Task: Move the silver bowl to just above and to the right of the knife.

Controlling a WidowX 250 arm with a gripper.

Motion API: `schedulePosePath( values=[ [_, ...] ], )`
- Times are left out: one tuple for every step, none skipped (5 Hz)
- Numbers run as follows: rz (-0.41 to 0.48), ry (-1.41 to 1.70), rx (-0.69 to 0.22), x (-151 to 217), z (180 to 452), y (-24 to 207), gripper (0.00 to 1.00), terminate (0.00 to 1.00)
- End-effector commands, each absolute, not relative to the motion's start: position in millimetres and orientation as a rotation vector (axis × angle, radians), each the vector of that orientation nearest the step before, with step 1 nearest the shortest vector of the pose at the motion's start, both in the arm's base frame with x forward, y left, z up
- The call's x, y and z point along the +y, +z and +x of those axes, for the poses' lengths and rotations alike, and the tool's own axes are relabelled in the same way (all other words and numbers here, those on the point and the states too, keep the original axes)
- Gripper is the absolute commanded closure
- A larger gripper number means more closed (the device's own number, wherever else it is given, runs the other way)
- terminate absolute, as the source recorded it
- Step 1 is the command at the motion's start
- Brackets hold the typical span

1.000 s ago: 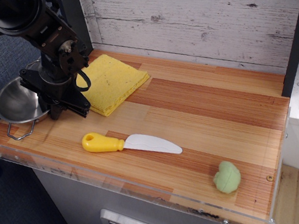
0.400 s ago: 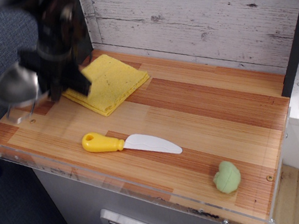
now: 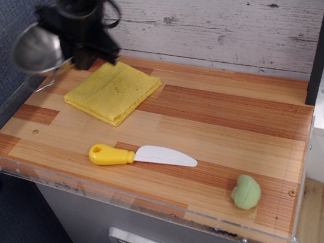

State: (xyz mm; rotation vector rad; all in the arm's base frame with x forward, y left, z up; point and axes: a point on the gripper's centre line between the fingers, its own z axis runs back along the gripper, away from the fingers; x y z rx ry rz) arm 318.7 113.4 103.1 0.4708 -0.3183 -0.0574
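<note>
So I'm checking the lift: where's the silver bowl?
The silver bowl is held in the air by the gripper at upper left, above the counter's back-left corner, just left of the yellow sponge.

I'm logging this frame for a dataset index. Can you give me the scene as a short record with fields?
surface: wooden counter
hand: raised at the back left, blurred
silver bowl: lifted clear of the counter, gripped at its right rim, tilted
knife: flat near the front edge, yellow handle pointing left
yellow sponge: behind the knife
green lump: front right
</note>
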Motion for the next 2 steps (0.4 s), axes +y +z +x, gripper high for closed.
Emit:
schedulePosePath(
  values=[
    [0.468, -0.287, -0.402, 47.7, 329.0, 116.0, 1.00, 0.00],
    [0.441, -0.375, -0.407, 12.9, 324.2, 107.3, 1.00, 0.00]
  ],
)
